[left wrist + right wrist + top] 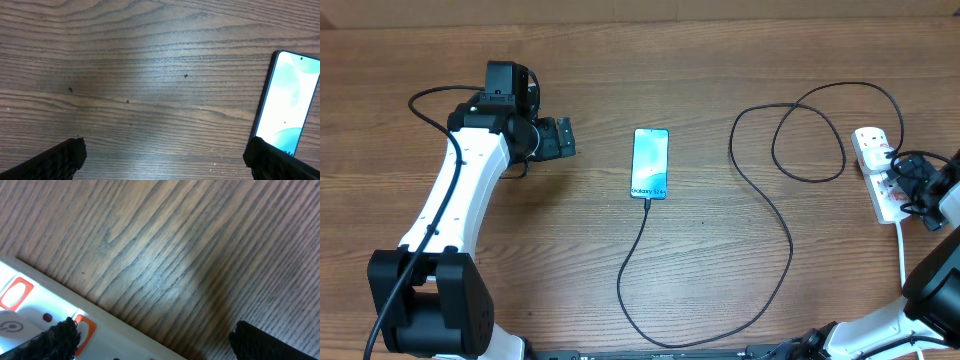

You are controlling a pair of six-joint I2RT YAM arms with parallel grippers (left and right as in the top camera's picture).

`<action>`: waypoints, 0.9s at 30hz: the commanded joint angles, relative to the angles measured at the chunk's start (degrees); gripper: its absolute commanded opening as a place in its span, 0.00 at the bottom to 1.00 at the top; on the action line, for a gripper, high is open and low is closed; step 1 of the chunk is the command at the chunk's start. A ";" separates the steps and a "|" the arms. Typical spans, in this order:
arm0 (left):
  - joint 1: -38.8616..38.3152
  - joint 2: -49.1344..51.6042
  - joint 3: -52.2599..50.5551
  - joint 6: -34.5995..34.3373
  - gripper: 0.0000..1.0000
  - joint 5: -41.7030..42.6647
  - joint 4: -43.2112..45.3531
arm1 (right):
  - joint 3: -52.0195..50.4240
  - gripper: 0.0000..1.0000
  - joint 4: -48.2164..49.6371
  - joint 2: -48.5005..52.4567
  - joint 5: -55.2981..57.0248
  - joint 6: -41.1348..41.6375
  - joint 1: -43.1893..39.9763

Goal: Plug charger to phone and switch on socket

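The phone (651,163) lies face up mid-table, its light blue screen lit; its left edge also shows in the left wrist view (292,95). The charger (790,240), a thin black cable, meets the phone's near edge, loops across the table and runs to the socket (878,172), a white power strip at the far right. My left gripper (560,138) hovers open to the left of the phone, nothing between its fingers (60,160). My right gripper (908,185) is open over the socket (30,305); one fingertip (52,340) sits above an orange switch (85,330).
The socket's white cord (903,250) runs toward the near edge at the right. The charger's loops (810,140) cover the table between the phone and the strip. Bare wood lies below the left gripper (165,160).
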 commanded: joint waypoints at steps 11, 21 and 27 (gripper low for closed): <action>-0.02 -0.22 0.07 0.87 1.00 -0.50 0.13 | -1.05 1.00 -0.59 0.42 -2.71 -4.28 0.44; -0.02 -0.22 0.07 0.87 1.00 -0.50 0.13 | -1.05 1.00 1.22 0.42 -2.08 -4.26 0.44; -0.02 -0.22 0.07 0.85 1.00 -0.50 0.13 | -1.05 1.00 -0.94 0.44 -3.93 -4.26 0.44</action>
